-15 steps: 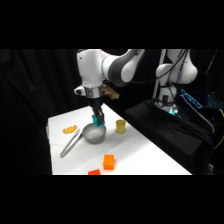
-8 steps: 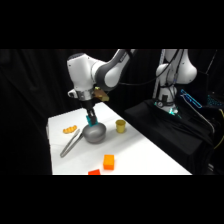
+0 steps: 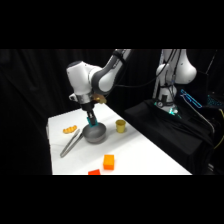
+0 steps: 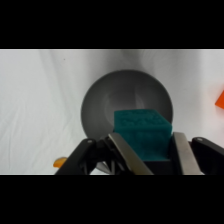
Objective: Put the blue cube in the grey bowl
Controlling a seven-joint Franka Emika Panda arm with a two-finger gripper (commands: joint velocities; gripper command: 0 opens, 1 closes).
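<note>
In the wrist view the blue cube (image 4: pixel 142 132) sits clamped between my two fingers, and my gripper (image 4: pixel 149 150) is shut on it. Directly below it lies the round grey bowl (image 4: pixel 100 102), with nothing inside it. From the side, my gripper (image 3: pixel 91 119) hangs straight down with the blue cube (image 3: pixel 91 122) at its tip, just above the grey bowl (image 3: pixel 95 134) near the middle of the white table (image 3: pixel 145 155).
Metal tongs (image 3: pixel 70 142) lie left of the bowl, with an orange piece (image 3: pixel 70 130) behind them. A small yellow cup (image 3: pixel 120 126) stands to the bowl's right. An orange cube (image 3: pixel 108 161) and a red block (image 3: pixel 94 172) sit near the table's front edge.
The arm has swung left and lowered, bringing the held blue cube down close over the grey bowl.
</note>
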